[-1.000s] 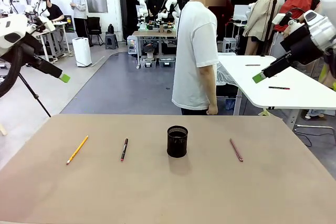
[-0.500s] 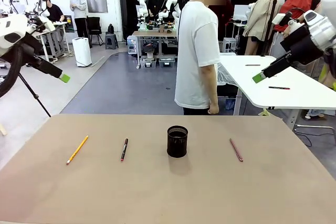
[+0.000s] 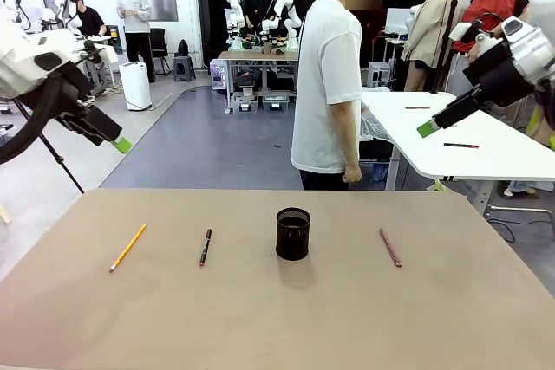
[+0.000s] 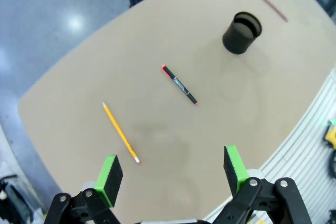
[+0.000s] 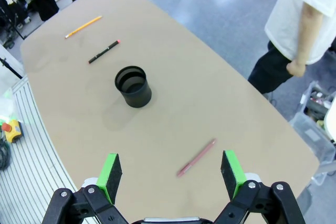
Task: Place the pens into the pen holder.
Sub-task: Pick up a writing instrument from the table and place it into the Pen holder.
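The black mesh pen holder stands upright mid-table, also pen holder and pen holder. A yellow pencil lies at the left, a black pen with a red end beside it, and a reddish-brown pen right of the holder. My left gripper hangs high over the table's left edge, open and empty; left gripper looks down on the pencil and black pen. My right gripper is high at the right, open; right gripper is above the brown pen.
A person in a white shirt stands at the table's far edge, arms down. A white table with pens on it is behind at the right. The brown tabletop is bare in front.
My left arm has swung right and slightly down, toward the table. The right arm has not moved, and the pens and holder lie as before.
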Controlling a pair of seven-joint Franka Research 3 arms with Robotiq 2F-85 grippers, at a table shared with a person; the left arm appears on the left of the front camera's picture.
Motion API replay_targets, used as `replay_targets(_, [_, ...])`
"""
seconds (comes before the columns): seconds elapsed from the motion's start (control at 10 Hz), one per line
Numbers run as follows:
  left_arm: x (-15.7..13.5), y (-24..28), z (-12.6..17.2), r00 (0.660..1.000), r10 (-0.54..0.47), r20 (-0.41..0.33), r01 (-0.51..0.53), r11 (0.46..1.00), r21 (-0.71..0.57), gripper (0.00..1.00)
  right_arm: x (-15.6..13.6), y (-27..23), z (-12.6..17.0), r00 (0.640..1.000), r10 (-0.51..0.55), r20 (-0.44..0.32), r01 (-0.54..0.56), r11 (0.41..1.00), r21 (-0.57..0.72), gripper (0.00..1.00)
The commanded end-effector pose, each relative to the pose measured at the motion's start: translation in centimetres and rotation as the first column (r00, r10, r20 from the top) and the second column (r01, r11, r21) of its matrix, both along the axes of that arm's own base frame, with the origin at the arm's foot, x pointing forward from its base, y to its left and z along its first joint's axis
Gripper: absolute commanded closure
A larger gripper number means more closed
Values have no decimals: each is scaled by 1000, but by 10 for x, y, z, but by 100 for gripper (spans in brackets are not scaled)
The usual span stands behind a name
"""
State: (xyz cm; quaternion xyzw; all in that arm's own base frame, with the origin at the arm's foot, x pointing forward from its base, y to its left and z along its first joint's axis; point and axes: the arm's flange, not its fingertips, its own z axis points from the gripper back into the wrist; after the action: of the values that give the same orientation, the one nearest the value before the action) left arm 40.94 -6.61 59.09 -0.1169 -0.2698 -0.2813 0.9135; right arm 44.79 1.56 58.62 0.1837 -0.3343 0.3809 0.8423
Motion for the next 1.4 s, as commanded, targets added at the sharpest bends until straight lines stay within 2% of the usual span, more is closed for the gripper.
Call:
replay_targets(0.0, [-3,-26,5,992,127,-13,-126,991,52,0,-1,-1,1,1000,7,5,-7,1000,18,0])
replay_targets(0.1, [-1,-42,-2,993,111,-47,-108,993,56,0,-1,-1,1,1000,7,5,-7,1000,18,0])
replay_targets(0.3, [14,-69,-16,988,142,-64,-133,982,134,0,-1,-1,1,1000,7,5,-7,1000,18,0])
replay_targets(0.4, [16,-78,-23,996,13,-90,1,988,151,0,-1,-1,1,1000,7,5,-7,1000,18,0])
replay_targets(0.5, [11,-76,-18,978,-140,-153,155,984,86,0,-1,-1,1,1000,7,5,-7,1000,18,0])
replay_targets(0.6, [6,-77,-26,993,83,-78,-74,990,116,0,-1,-1,1,1000,7,5,-7,1000,18,0])
replay_targets(1.0, [6,-77,-26,993,83,-78,-74,990,116,0,-1,-1,1,1000,7,5,-7,1000,18,0])
replay_targets(1.1, [10,-76,-24,994,56,-93,-46,993,106,0,-1,-1,1,1000,7,5,-7,1000,18,0])
replay_targets(1.2, [23,-87,-32,987,125,-97,-112,985,130,0,-1,-1,1,1000,7,5,-7,1000,18,0])
replay_targets(1.3, [34,-100,-38,961,246,-130,-224,961,159,0,-1,-1,1,1000,7,5,-7,1000,18,0])
